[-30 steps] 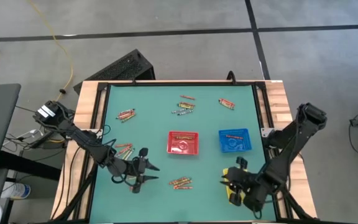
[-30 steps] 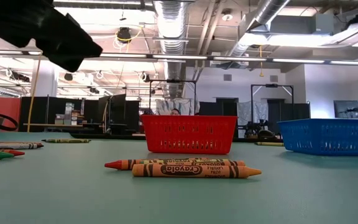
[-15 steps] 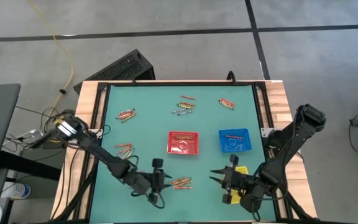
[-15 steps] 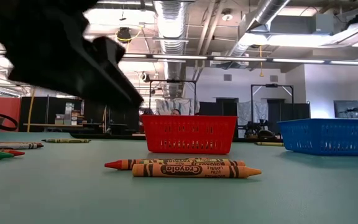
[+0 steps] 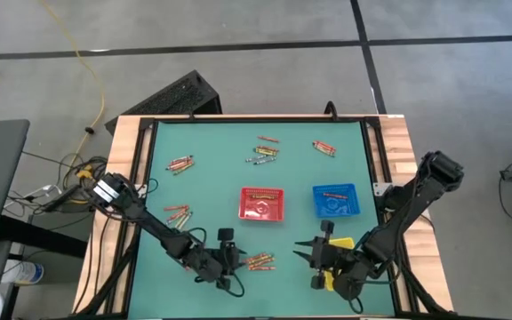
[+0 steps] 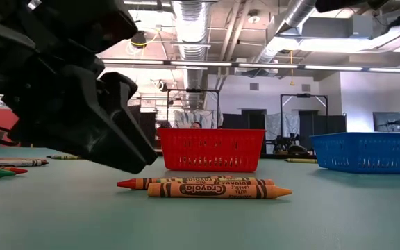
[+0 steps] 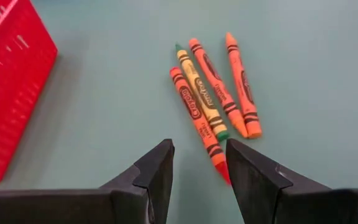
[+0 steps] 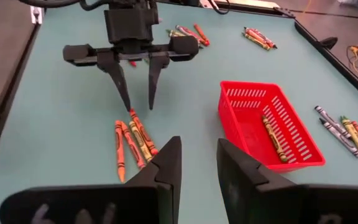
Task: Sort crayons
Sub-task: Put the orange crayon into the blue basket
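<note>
Several crayons (image 7: 211,93), mostly orange-red with one yellowish, lie side by side flat on the green table near its front edge (image 5: 259,260). My left gripper (image 7: 199,148) stands open just left of them, low over the table, fingertips over the nearest crayon's tip; it touches nothing. The right wrist view shows its open fingers (image 8: 135,99) over the crayons' ends. In the low view it is the dark mass (image 6: 82,104) left of the crayons (image 6: 214,186). My right gripper (image 5: 305,262) hovers open to their right, above the table, holding nothing.
A red tray (image 5: 262,203) with a crayon inside (image 8: 275,140) and a blue tray (image 5: 336,201) stand mid-table. A yellow tray (image 5: 338,265) lies partly under my right arm. More crayon groups lie at the left (image 5: 178,213), (image 5: 180,164) and at the far side (image 5: 263,151), (image 5: 324,148).
My left gripper has swung down and toward the table's right and near edge, ending low beside the front crayon group. My right gripper has shifted toward the table's left and rolled about its own axis. The crayons and trays have stayed put.
</note>
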`<action>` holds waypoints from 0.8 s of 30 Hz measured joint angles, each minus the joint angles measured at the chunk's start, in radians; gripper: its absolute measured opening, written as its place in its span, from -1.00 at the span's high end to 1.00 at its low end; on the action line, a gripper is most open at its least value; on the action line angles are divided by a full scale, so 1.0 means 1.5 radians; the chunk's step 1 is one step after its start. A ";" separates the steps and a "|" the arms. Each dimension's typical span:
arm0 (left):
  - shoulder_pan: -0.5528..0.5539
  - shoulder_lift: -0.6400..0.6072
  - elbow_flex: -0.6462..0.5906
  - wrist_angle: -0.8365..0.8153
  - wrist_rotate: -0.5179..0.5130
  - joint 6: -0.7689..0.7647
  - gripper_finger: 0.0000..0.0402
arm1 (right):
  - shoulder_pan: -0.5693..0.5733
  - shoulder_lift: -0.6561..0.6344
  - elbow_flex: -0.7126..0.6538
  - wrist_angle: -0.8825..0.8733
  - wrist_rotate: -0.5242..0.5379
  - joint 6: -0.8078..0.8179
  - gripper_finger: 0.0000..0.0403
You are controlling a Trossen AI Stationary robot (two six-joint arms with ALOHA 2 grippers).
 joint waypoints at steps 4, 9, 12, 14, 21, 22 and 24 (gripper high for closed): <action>0.000 0.000 0.000 -0.028 0.014 -0.021 0.31 | -0.011 0.000 0.000 0.003 -0.005 -0.005 0.53; -0.002 -0.001 -0.004 -0.026 0.019 -0.022 0.31 | -0.021 0.000 0.000 0.004 -0.015 -0.009 0.53; -0.002 -0.001 -0.004 -0.028 0.020 -0.020 0.31 | -0.026 0.000 0.000 0.006 -0.022 -0.009 0.53; -0.002 -0.001 -0.003 -0.031 0.022 -0.020 0.31 | -0.026 0.000 0.000 0.006 -0.023 -0.009 0.53; -0.005 -0.001 -0.005 -0.032 0.051 -0.028 0.31 | -0.025 0.000 0.000 0.007 -0.023 -0.009 0.53; -0.006 -0.001 -0.005 -0.030 0.051 -0.028 0.31 | -0.025 0.000 0.000 0.007 -0.023 -0.009 0.53; -0.006 -0.001 -0.005 -0.026 0.051 -0.028 0.31 | -0.025 0.000 0.000 0.007 -0.023 -0.009 0.53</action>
